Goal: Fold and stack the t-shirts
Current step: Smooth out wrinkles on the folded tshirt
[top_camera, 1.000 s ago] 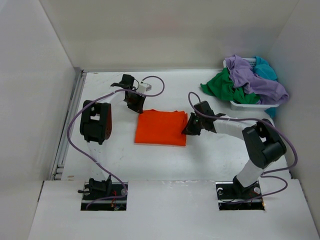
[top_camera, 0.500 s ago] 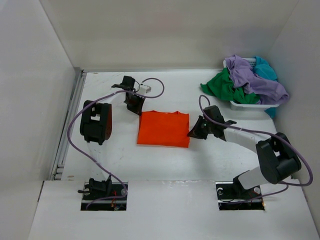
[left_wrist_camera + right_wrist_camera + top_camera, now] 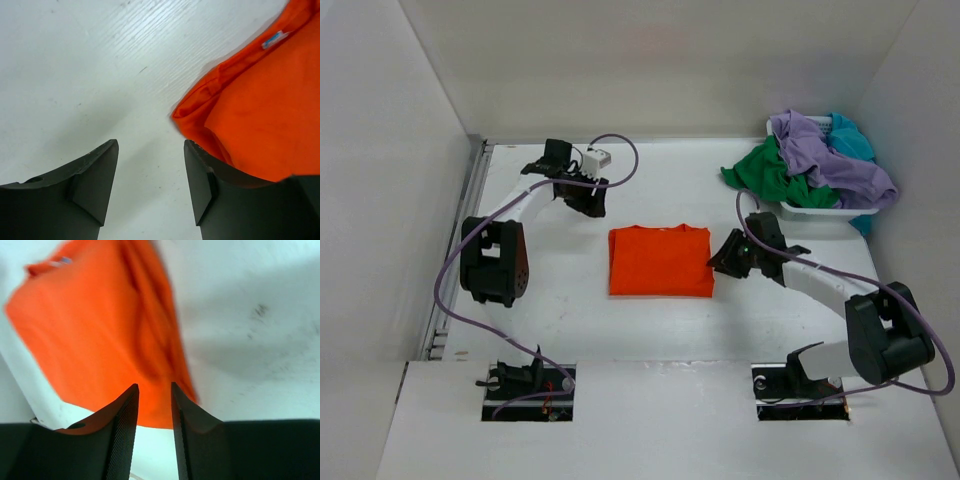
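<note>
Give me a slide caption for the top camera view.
Folded orange t-shirt lies between the open left gripper and right gripper; three unfolded t-shirts overflow the basket.

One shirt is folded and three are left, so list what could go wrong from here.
The right gripper sits open beside the edge of the folded orange t-shirt; retreating low, a finger could snag the cloth and spoil the fold. In the white basket, the lavender t-shirt is heaped together with the green t-shirt and teal t-shirt; pulling one may drag out the others or shift the basket.
</note>
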